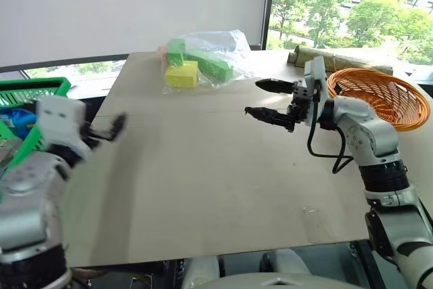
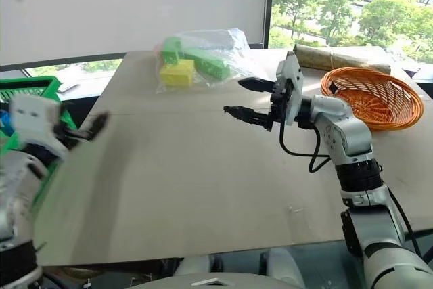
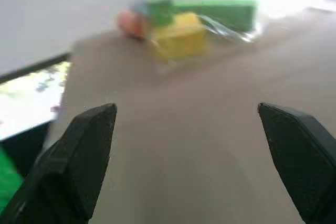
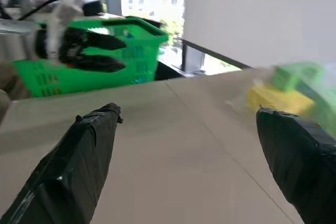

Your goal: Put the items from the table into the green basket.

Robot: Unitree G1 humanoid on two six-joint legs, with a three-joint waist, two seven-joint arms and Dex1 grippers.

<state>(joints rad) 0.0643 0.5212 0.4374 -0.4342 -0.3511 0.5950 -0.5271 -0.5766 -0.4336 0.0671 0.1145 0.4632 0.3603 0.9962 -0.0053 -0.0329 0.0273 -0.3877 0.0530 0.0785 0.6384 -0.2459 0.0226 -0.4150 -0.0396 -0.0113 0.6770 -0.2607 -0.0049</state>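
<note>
Green basket (image 1: 30, 93) sits off the table's left edge, slotted sides visible; something blue shows inside it (image 1: 17, 118), can't tell what. Left gripper (image 1: 111, 128) hangs just over the left edge of the table (image 1: 203, 181), right beside the basket, fingers spread wide, nothing between them. Blurred, but the left wrist view shows both pads far apart over bare tabletop. Seam line runs across the tan top past the middle. At the far side, middle-left, a clear plastic bag (image 1: 206, 59) lies on the table holding a yellow block (image 1: 183, 74), green blocks (image 1: 210, 65) and something pinkish at its left end. No loose packet or cylinder visible on the tabletop. Right gripper (image 1: 265, 100) hovers above the table centre-right, pointing left toward the bag, fingers wide apart, empty, near the bag but not touching. Behind the right arm, orange wicker basket (image 1: 389, 96) rests at the right edge. Beyond it a tan roll-like bundle (image 1: 345, 55) lies along the far edge by the window
</note>
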